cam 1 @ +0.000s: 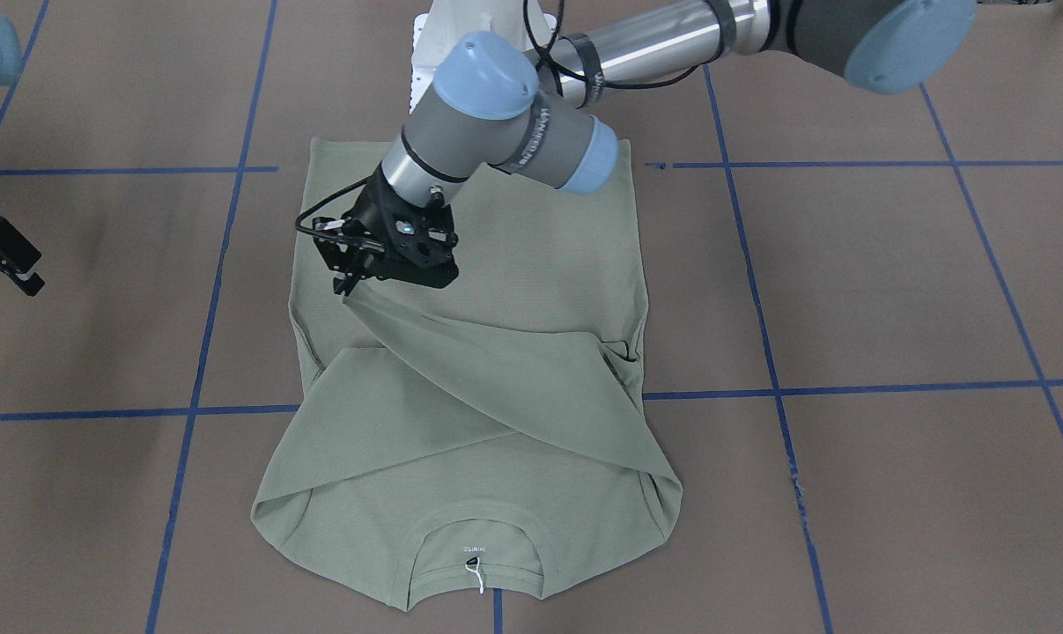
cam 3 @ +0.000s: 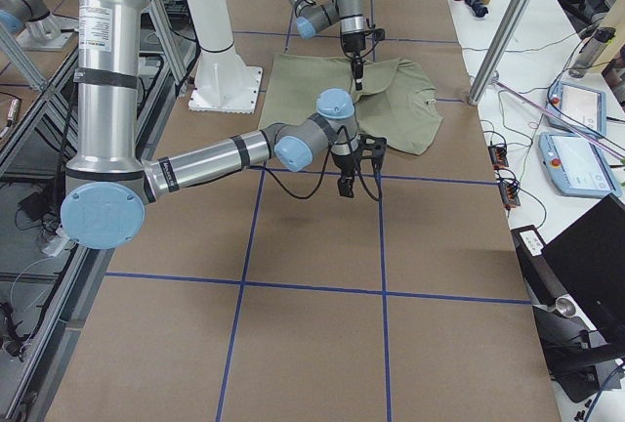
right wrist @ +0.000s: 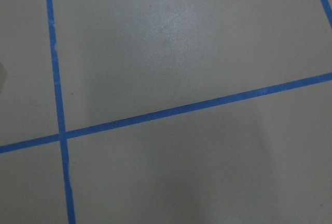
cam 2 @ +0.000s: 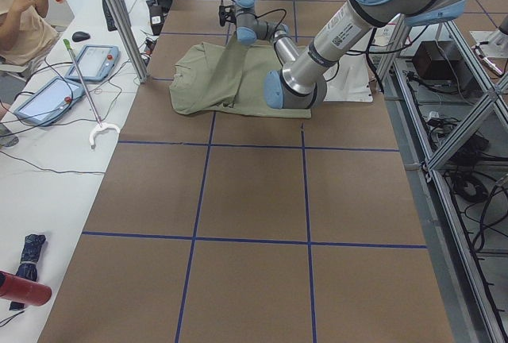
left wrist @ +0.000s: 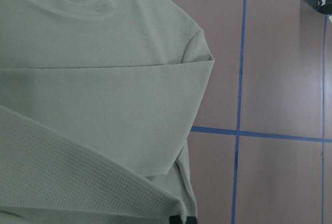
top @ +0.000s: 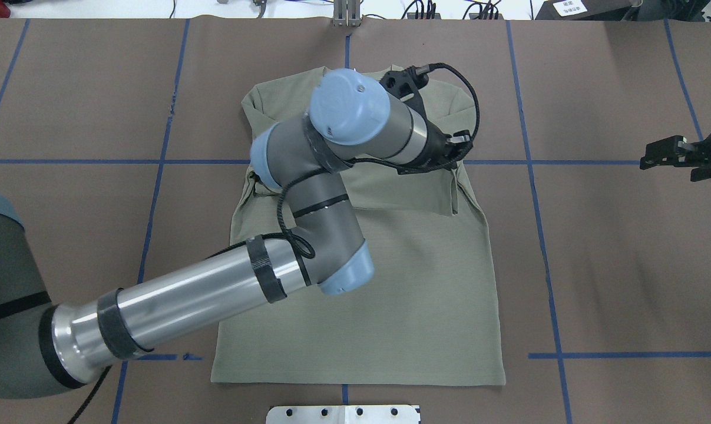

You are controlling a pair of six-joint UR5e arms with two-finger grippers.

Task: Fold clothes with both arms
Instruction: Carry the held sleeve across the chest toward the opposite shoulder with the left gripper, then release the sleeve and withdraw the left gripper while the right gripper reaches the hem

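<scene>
The sage-green shirt (cam 1: 540,255) lies flat on the brown table, its collar (cam 1: 478,528) and white neck label on the side away from the robot. My left arm reaches across it. The left gripper (cam 1: 348,286) is shut on the end of one sleeve (cam 1: 496,370) and holds it raised, drawn diagonally over the shirt's body. The other sleeve lies folded over the chest. In the left wrist view the sleeve (left wrist: 104,146) runs down to a black fingertip (left wrist: 184,220). My right gripper (top: 647,160) hovers open and empty over bare table, well clear of the shirt (top: 402,282).
Blue tape lines (cam 1: 848,387) grid the brown table. The white base pedestal (top: 343,414) stands at the robot's edge, close to the shirt's hem. A side bench with tablets (cam 2: 48,97) and a seated person runs along the operators' side.
</scene>
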